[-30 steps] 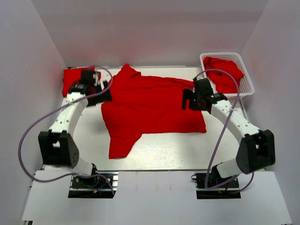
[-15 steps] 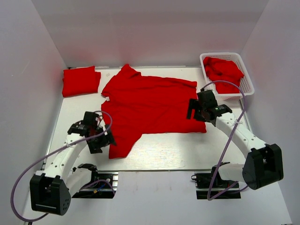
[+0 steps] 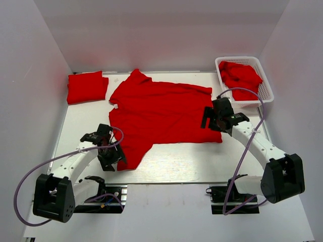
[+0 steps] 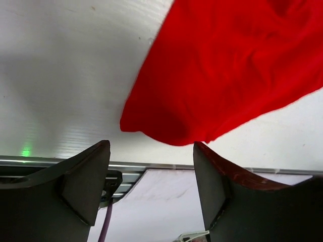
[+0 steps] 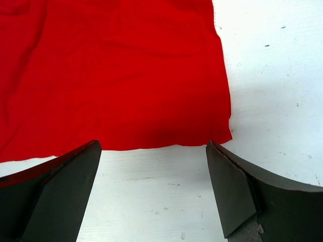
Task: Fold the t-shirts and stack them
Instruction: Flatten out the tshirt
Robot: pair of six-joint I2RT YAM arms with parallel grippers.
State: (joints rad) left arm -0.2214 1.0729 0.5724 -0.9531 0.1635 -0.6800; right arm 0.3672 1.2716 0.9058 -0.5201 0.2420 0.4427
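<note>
A red t-shirt (image 3: 161, 113) lies spread across the table's middle, one sleeve (image 3: 132, 154) reaching toward the near edge. A folded red shirt (image 3: 87, 86) lies at the far left. More red shirts (image 3: 241, 76) sit in the basket. My left gripper (image 3: 112, 160) is open and empty beside the near sleeve tip (image 4: 171, 121). My right gripper (image 3: 208, 118) is open and empty over the shirt's right hem (image 5: 151, 136), near its corner (image 5: 224, 133).
A white lattice basket (image 3: 265, 83) stands at the far right corner. White walls enclose the table on three sides. The table's near edge rail (image 4: 151, 165) runs just below the sleeve tip. Bare table (image 3: 192, 159) lies in front of the shirt.
My left arm swung from the folded shirt at far left back to the near sleeve, then slightly right. My right gripper drew a little toward the shirt's right hem.
</note>
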